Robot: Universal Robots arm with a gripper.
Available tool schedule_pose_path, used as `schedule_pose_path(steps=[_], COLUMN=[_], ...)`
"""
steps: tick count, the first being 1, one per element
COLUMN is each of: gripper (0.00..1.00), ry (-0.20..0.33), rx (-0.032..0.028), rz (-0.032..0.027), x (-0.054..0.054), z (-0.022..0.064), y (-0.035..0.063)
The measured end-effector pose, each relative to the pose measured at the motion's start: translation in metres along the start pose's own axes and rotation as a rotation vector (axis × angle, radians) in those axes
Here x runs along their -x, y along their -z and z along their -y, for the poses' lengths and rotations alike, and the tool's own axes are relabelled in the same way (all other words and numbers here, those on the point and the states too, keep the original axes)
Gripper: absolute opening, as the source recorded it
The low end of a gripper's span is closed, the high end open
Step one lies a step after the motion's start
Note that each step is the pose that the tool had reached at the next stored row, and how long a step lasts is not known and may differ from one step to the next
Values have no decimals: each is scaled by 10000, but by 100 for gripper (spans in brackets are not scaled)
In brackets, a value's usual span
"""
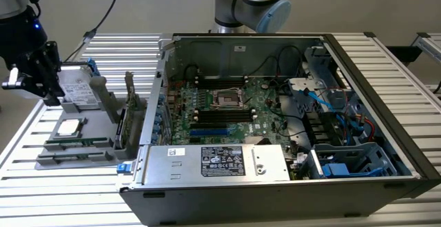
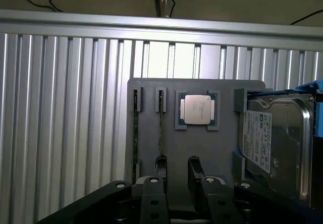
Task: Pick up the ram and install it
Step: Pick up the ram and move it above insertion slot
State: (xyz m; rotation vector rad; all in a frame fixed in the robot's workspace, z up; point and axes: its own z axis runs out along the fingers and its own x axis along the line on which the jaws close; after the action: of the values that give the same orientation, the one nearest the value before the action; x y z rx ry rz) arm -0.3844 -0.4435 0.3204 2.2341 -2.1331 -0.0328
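One ram (image 2: 135,138) — edge-on in tray (image 2: 217,153) — near parted claw (image 2: 177,169)

An open case (image 1: 386,98) lies on a slatted table (image 1: 76,196), motherboard (image 1: 238,100) exposed. Beside it, a grey tray (image 2: 212,148) holds a CPU (image 2: 197,109) and a hard drive (image 2: 275,138).

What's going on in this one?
A robot arm's tool hangs open above a grey parts holder on the slatted table, beside an open computer case. The holder carries the ram standing on edge, a processor and a hard drive. The tool holds nothing, and the ram sits in the holder, not yet picked up.
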Motion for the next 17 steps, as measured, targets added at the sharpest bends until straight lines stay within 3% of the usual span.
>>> schedule_pose_path(steps=[9,13,17], gripper=[31,39,39], ry=[5,9,70], rx=[1,-2,-2], rz=[-1,1,2], x=[-13,-18,-106], z=[-16,-19,-20], y=[-21,-31,-99])
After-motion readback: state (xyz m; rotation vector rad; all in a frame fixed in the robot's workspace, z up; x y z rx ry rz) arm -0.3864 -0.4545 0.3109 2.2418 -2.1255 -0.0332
